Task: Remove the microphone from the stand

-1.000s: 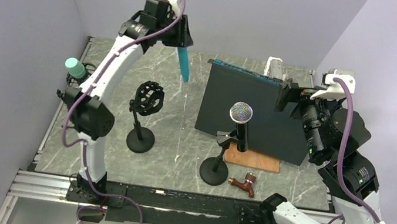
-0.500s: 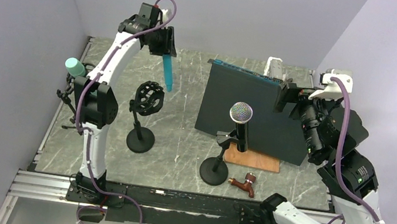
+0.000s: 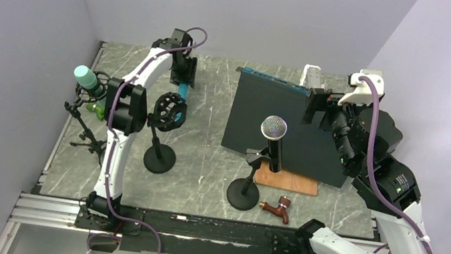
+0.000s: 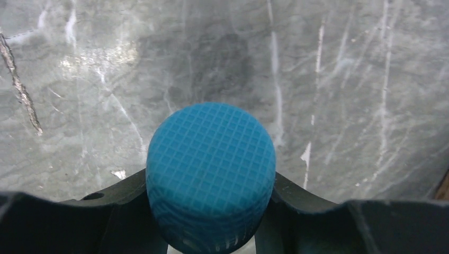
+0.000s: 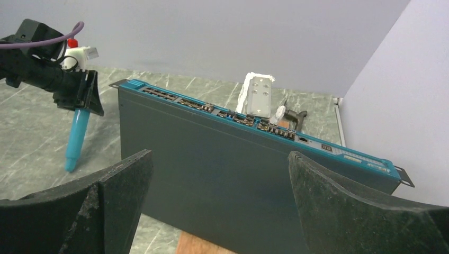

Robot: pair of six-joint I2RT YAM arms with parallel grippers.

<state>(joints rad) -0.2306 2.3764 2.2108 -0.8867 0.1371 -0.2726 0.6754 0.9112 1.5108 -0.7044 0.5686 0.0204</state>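
Presently three microphones show (blue microphone (image 4: 210,159), silver microphone (image 3: 274,127), teal microphone (image 3: 85,76)). The left pincer (image 4: 212,233) grips the blue one; the right pincer (image 5: 218,156) gapes wide.

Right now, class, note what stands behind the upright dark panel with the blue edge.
A white block and a dark hooked piece rise behind the panel; the panel hides their lower parts and whatever they rest on.

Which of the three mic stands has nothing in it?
The short stand second from the left: its black cage holder is empty. The right-hand stand holds a silver-headed microphone; the far-left tripod holds a teal one.
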